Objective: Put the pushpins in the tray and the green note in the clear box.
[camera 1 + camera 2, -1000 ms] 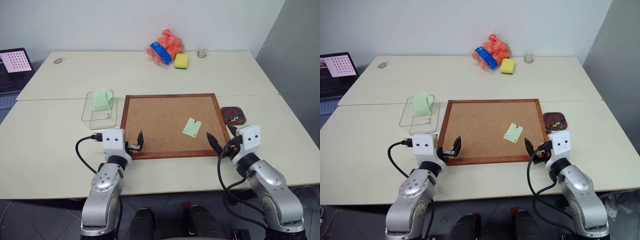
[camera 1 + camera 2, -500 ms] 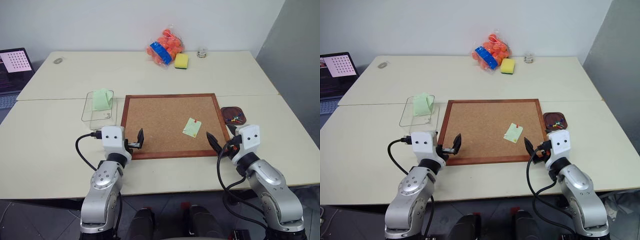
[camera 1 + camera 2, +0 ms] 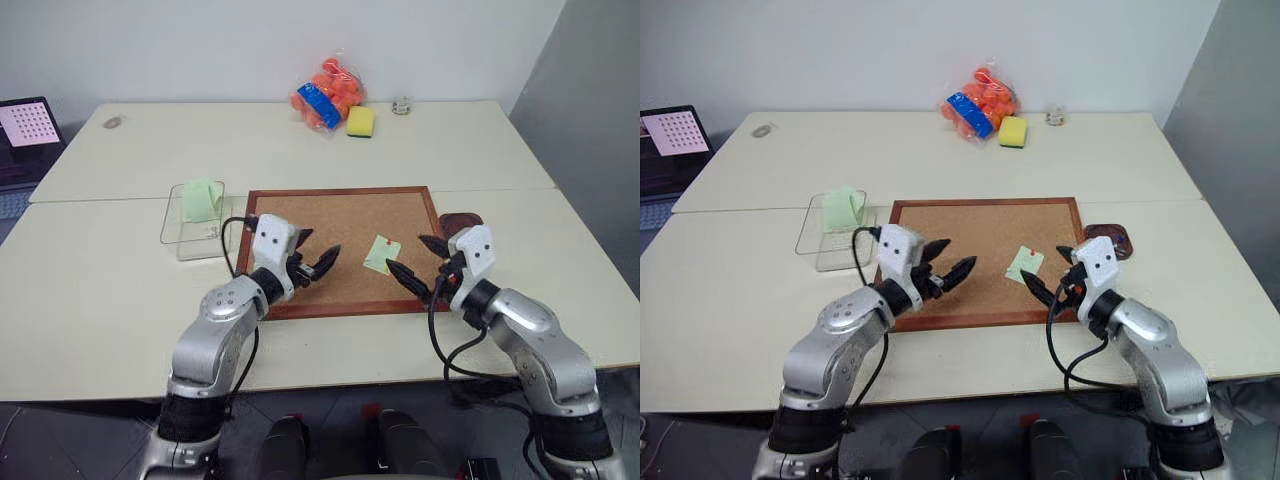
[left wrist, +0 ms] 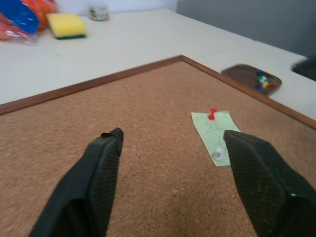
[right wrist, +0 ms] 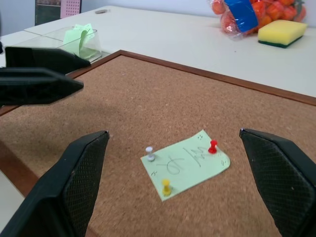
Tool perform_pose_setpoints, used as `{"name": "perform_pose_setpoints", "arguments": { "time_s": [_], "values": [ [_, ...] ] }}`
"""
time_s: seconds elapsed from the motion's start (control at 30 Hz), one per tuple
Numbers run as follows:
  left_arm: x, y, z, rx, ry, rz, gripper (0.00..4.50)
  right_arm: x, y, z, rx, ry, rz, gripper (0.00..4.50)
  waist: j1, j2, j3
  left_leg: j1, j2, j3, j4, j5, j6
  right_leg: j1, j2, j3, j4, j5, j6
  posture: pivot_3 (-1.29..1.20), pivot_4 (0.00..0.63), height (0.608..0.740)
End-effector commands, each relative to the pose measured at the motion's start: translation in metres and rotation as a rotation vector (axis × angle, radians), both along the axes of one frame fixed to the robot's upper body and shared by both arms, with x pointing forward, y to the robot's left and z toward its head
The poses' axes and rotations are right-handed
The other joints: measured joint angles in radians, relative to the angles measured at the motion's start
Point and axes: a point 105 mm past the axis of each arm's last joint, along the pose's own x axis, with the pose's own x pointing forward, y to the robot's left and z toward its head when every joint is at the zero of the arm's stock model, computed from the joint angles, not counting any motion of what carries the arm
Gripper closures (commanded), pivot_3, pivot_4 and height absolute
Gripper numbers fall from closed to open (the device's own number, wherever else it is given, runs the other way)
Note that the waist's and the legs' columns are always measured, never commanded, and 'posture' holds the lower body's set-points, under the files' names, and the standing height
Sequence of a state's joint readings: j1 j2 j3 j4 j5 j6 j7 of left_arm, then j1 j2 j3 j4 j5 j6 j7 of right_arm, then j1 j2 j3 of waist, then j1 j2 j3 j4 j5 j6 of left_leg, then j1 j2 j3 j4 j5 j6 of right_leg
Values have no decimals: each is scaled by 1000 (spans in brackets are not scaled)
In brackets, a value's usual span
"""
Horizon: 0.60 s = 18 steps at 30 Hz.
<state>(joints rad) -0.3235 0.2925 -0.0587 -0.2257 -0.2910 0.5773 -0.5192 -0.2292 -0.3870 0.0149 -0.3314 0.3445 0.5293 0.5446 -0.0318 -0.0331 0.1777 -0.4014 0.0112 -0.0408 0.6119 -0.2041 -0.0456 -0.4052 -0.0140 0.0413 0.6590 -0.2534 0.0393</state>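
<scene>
Green note: flat on cork board, right half, held by red, yellow and white pushpins. Tray: counter, beside board's right edge. Clear box: left of board. Left gripper, right gripper: jaws apart, above board.

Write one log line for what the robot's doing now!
left pincer open | right pincer open | green note pinned on cork board

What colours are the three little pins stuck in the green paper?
Red, yellow and white, all stuck in the green note. The right wrist view shows them best.
</scene>
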Motion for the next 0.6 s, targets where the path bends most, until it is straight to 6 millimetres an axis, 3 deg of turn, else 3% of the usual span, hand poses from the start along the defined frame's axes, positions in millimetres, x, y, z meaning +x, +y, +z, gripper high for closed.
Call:
{"name": "perform_pose_setpoints", "arguments": {
  "time_s": [0.03,0.13,0.43,0.6],
  "values": [
    [-5,-10,0,39,-12,-157,1995,12,2,8,14,-33,35,0,0,0,0,0,0,0,0,0,0,0,0,0,0,0,0,0,150,740],
    [-6,-15,-3,76,0,-263,2653,23,4,3,-5,-34,44,0,1,0,0,0,0,0,0,0,0,0,0,0,0,0,0,0,150,740],
    [1,-21,-2,103,-24,-323,4464,30,14,-6,-21,-36,84,0,1,0,0,0,0,0,0,0,0,0,0,0,0,0,0,0,150,740],
    [11,-20,-12,109,-12,-266,4464,42,12,-10,-24,-32,10,0,1,0,0,0,0,0,0,0,0,0,0,0,1,0,-1,0,150,740]
  ]
}}
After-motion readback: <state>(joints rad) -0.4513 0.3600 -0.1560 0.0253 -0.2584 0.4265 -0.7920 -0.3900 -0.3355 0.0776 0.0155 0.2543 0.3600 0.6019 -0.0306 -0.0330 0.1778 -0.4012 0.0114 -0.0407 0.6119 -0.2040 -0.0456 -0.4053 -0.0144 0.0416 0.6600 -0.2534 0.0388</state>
